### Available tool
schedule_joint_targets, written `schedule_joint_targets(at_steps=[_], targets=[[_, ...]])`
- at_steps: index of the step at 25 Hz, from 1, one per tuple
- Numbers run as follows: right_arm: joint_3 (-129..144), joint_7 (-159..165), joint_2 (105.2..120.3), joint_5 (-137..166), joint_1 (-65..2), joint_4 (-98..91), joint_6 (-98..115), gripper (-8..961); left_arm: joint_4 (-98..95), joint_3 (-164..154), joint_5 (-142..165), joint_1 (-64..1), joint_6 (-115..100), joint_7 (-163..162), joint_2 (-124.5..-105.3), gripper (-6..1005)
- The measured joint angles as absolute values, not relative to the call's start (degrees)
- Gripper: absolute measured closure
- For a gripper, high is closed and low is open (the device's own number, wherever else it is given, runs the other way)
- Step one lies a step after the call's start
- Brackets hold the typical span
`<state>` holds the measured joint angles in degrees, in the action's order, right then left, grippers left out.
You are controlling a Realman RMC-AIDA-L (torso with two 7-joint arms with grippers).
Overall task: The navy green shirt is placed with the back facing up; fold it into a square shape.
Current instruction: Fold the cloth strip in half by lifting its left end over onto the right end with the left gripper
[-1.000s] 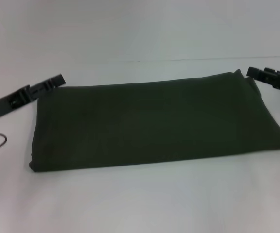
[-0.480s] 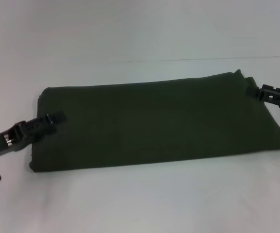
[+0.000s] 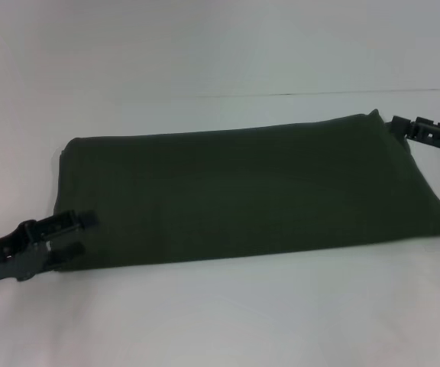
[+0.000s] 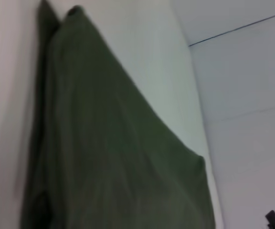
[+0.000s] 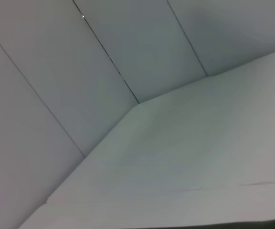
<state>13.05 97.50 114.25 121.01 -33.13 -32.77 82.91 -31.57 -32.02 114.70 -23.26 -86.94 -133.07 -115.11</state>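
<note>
The navy green shirt point(image 3: 250, 191) lies as a long folded band across the counter point(image 3: 228, 321), left gripper point(image 3: 82, 233) at its near left corner with fingers apart, seemingly lining up a grasp, while the right gripper point(image 3: 398, 125) sits by the far right corner, fingers unreadable.

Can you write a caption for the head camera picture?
Left gripper at folded navy green shirt's near corner, right gripper at far corner.

White table point(image 3: 220, 321); pale paneled wall point(image 5: 56, 62) behind, thin dark seams
</note>
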Motion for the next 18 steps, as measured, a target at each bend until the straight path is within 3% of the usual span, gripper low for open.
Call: schedule_joint_targets(at_steps=[18], targets=[[13.08,98.35,114.18,118.30,-32.96,-33.40,82.93,29,-31.53,-32.50,120.41,-22.57,-83.42,-142.13,-114.26,112]])
